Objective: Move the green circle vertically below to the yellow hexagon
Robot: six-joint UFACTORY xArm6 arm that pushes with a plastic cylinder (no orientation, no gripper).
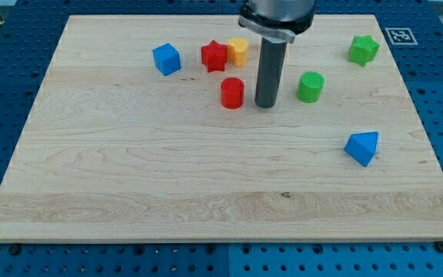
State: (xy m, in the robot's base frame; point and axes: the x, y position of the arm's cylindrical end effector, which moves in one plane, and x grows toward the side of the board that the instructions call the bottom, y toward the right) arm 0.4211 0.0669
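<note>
At the upper left of the wooden table (129, 177) sits a blue cube (166, 58), alone. Right of it, near the top centre, a red star (214, 55) stands touching or just beside a yellow heart (238, 51). Below those two is a red cylinder (232, 93).

Just right of the red cylinder, my tip (265, 105) rests on the table, close to it but, as far as I can tell, not touching. There is no claw on this arm, only the straight dark rod, so nothing is gripped or held.

Further right, near the rod with a clear gap between, is the green circle (311, 87), a short upright cylinder. It lies lower than the yellow hexagon and to its right, so by my reading it must travel leftward to sit straight below the hexagon.

I judge the green circle to be a light, stiff plastic piece that slides easily on the smooth wood and will not deform. Its round wall gives no flat face, so an off-centre push may send it glancing aside. The place to meet it looks to be its right flank, square through its middle. The red cylinder stands close to the goal spot and could be knocked.

At the upper right is a green star (364, 49); lower right, a blue triangular block (362, 147).
</note>
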